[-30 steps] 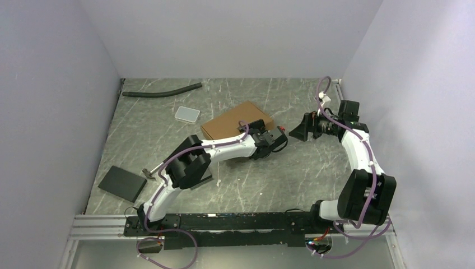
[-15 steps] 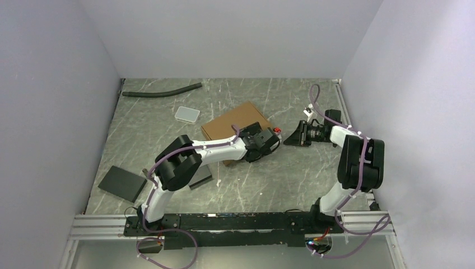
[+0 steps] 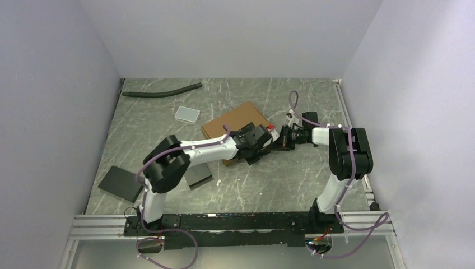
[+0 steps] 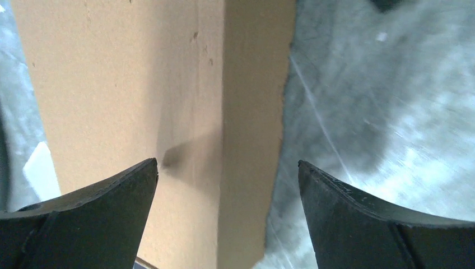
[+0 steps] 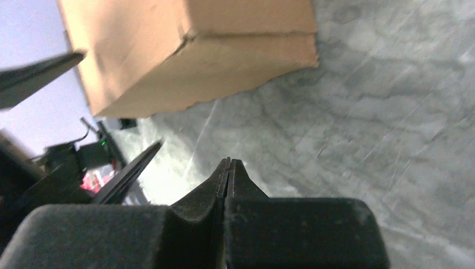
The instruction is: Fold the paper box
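Top external view: the paper box [image 3: 235,120] sits on the table [image 3: 291,179]. The left end effector [image 4: 227,165] gapes wide over its edge, probably to steady it. The right end effector [image 5: 228,163] is pinched shut, empty, beside it.

You have the paper box [image 3: 238,116] lying flat on the grey marbled table [image 3: 280,179], a little beyond its middle and turned at an angle to the table's edges. It is plain brown cardboard, closed up into a shallow rectangular mailer. Up close, its smooth top face meets a narrow side wall at a crisp crease (one corner seam gapes slightly).
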Robot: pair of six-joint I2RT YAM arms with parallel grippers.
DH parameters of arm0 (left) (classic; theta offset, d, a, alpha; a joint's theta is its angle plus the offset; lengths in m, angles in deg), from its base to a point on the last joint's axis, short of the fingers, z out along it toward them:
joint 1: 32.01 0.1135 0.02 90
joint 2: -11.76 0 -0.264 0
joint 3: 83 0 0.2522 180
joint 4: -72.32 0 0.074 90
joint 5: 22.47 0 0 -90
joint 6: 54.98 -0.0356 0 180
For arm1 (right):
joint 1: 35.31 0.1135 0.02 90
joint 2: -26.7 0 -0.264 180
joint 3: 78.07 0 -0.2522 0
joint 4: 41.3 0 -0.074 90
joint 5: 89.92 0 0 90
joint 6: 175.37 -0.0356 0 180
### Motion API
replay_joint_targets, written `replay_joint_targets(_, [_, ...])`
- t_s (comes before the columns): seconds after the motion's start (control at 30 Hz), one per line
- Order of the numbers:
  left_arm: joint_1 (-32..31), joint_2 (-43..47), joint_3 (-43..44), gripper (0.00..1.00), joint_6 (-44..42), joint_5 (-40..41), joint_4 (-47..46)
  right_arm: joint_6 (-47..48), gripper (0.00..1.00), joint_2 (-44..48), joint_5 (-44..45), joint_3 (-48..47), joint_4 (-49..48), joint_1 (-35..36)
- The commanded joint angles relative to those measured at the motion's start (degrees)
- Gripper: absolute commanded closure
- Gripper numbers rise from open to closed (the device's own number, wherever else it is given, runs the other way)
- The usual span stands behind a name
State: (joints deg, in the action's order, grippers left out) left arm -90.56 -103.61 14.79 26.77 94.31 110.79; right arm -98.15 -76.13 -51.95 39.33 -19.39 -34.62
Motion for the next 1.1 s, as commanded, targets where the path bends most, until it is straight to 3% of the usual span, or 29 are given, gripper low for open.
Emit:
replay_joint_targets(0.0, [3.7, 12.0, -2.5, 0.01, 9.1, -14.3, -1.4, -8.6, 1.00, -0.1, 11.9, -2.2, -13.0, 3.1])
replay_joint_targets(0.1, [12.4, 17.2, -5.6, 0.01, 15.0, -23.4, -2.8, -13.7, 1.00, -1.7, 18.8, -2.5, -22.0, 4.4])
replay_joint_targets(0.17, [21.4, 17.8, -6.7, 0.01, 17.4, -26.8, -2.9, -15.2, 1.00, -3.8, 21.3, -3.4, -24.8, 4.6])
replay_joint_targets(0.27, [31.5, 13.3, -3.7, 0.01, 18.9, -32.2, -0.6, -14.7, 1.00, -4.7, 21.0, -3.2, -28.3, 4.1])
replay_joint_targets(0.37, [36.9, 6.6, 2.1, 0.01, 19.0, -37.9, -0.4, -12.8, 0.98, -4.3, 17.9, -3.0, -29.3, 3.2])
replay_joint_targets(0.63, [40.2, -7.5, 13.9, 0.15, 21.1, -50.2, 1.1, -10.2, 0.97, -5.6, 13.2, -4.5, -24.4, 2.4])
replay_joint_targets(0.87, [39.7, -6.7, 6.2, 0.27, 23.8, -65.6, -5.0, -8.3, 0.98, -6.0, 13.6, -9.4, -21.2, 6.8])
replay_joint_targets(1.07, [37.8, -3.3, 1.3, 0.26, 25.9, -66.0, -8.4, -5.5, 0.95, -4.9, 14.0, -9.8, -19.3, 5.9])
